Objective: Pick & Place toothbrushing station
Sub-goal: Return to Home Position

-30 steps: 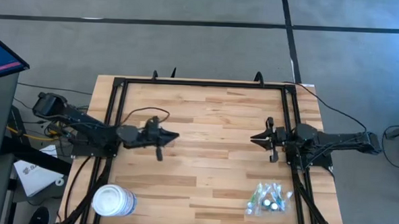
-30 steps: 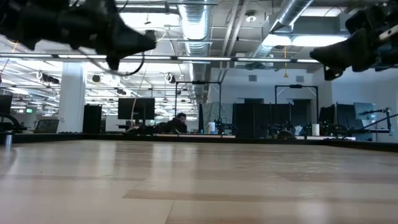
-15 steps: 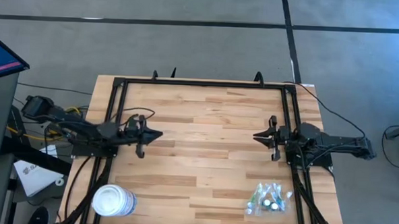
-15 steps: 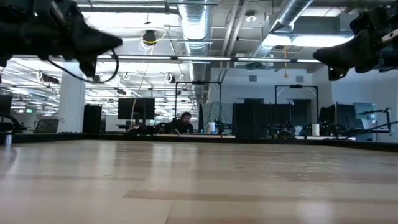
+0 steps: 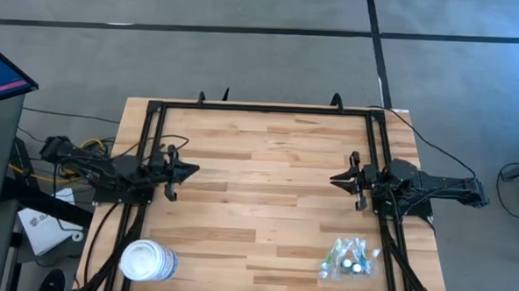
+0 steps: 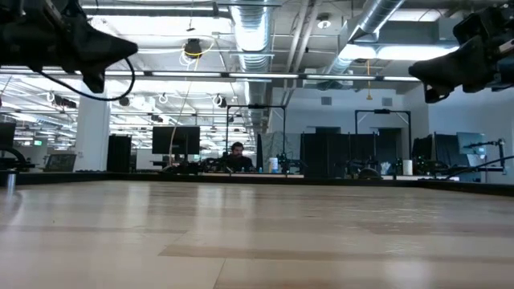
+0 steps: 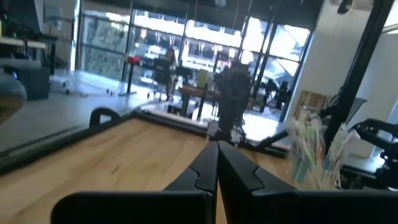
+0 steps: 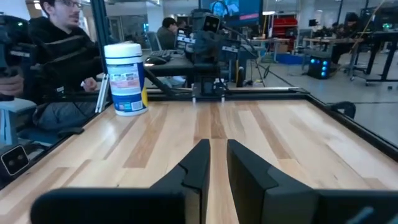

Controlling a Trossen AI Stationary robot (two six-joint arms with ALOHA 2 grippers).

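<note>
Both arms sit at mid-table height on their own sides, well clear of the load. Left gripper (image 5: 188, 170): fingers pressed together, holding nothing. Right gripper (image 5: 334, 178): empty too, fingers nearly together with a thin slit of table (image 5: 265, 225) showing between them (seen in its own wrist view).

Toothbrushing station (image 5: 349, 258) stands near the front right corner, just beside the black frame rail (image 5: 391, 257) and in front of the right arm. The white wipes tub (image 5: 147, 261) is at the opposite front corner, well apart.

Risks, as I judge them:
- The station is light plastic with toothbrushes (image 7: 314, 140) sticking up out of it, so it's probably top-heavy. A knock from the right arm folding down or swinging forward could tip it.
- It's close to the front edge, so a shove that way might put it off the table.
- The left arm is no threat (too far off).

Orientation: opening faces up, brushes near upright and leaning a bit. The long axis runs roughly side to side across the table, skewed so its right end sits farther back.
</note>
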